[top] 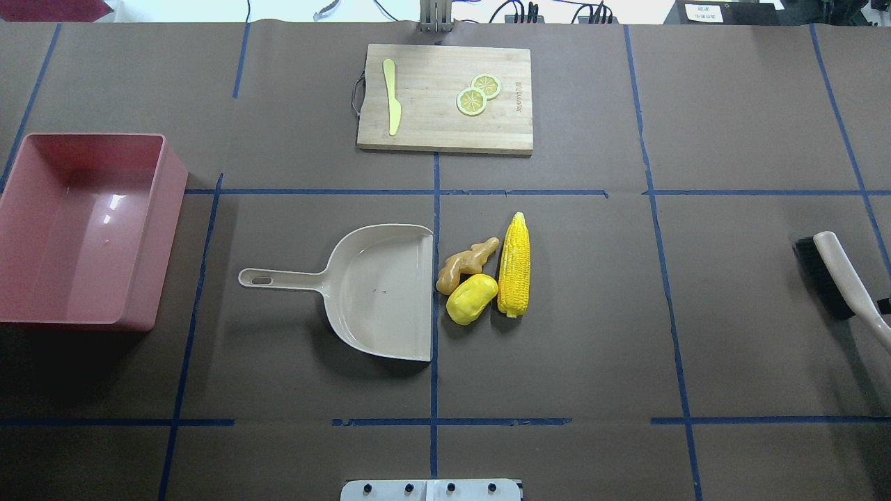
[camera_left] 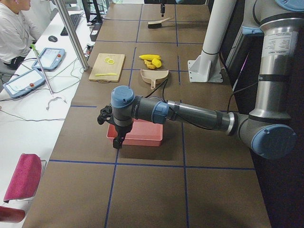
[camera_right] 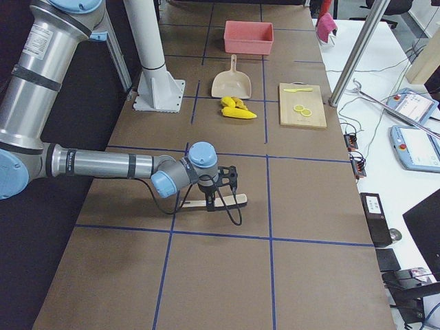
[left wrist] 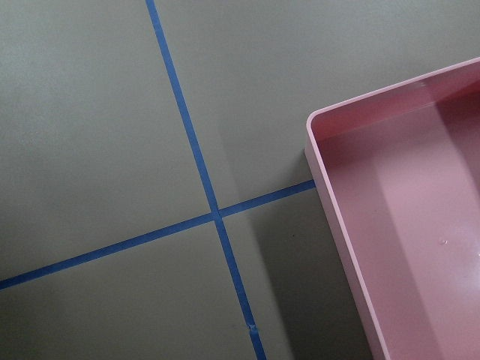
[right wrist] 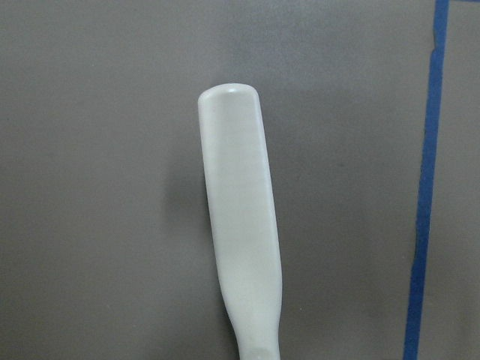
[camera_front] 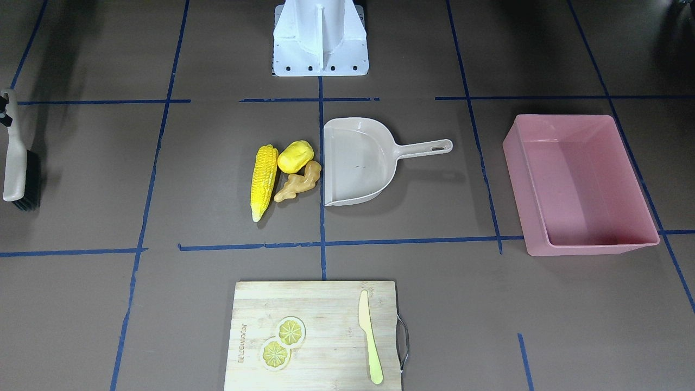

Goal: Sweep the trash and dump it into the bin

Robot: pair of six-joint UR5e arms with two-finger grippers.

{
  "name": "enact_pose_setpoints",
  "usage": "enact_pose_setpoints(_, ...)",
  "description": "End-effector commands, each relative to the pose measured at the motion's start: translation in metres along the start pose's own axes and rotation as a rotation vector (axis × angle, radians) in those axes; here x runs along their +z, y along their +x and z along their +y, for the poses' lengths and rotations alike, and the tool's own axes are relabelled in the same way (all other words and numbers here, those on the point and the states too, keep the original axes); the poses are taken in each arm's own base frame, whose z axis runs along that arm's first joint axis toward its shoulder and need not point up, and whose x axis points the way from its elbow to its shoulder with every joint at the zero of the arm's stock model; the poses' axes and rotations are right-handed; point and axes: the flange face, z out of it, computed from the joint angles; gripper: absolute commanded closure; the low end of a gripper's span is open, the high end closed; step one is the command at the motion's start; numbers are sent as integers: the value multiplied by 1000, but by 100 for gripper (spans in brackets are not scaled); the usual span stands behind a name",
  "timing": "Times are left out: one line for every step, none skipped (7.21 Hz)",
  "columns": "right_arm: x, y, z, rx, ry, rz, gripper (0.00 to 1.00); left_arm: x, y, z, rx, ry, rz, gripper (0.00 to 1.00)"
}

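The trash lies mid-table: a yellow corn cob (camera_front: 264, 179) (top: 514, 264), a rounded yellow lump (camera_front: 295, 156) (top: 471, 299) and a tan ginger root (camera_front: 298, 183) (top: 466, 263), just off the open edge of the beige dustpan (camera_front: 355, 163) (top: 376, 289). The empty pink bin (camera_front: 521, 184) (top: 163, 229) (left wrist: 330, 202) stands on my left side. My left gripper (camera_left: 116, 140) hangs near the bin's outer end; I cannot tell if it is open. My right gripper (camera_right: 223, 189) is down over the handle of the brush (camera_front: 15, 163) (top: 835, 275) (right wrist: 240, 225); I cannot tell if it grips it.
A wooden cutting board (camera_front: 320, 326) (top: 431, 97) with two lemon slices (camera_front: 282, 342) and a pale knife (camera_front: 369, 336) lies at the far edge of the table. The white robot base (camera_front: 320, 43) stands behind the dustpan. An operator sits beside the table.
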Motion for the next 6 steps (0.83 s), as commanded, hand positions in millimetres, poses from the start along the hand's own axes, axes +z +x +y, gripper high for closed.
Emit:
enact_pose_setpoints(39,-13,12,-9,-21,44,11,0,1,0,1,-1,1,0)
enact_pose_setpoints(47,-12,16,-18,-40,41,23,0,1,0,3,2,0,0)
enact_pose_setpoints(49,-13,17,-22,-48,40,55,-1,2,-1,6,5,0,0)
enact_pose_setpoints(51,-10,21,-27,-58,45,83,-3,3,-2,14,16,-2,0)
enact_pose_setpoints(54,-7,23,-25,-65,49,98,-3,3,-2,16,18,-2,0)
enact_pose_setpoints(53,-6,23,-25,-64,49,100,-3,4,-3,17,19,-2,0)
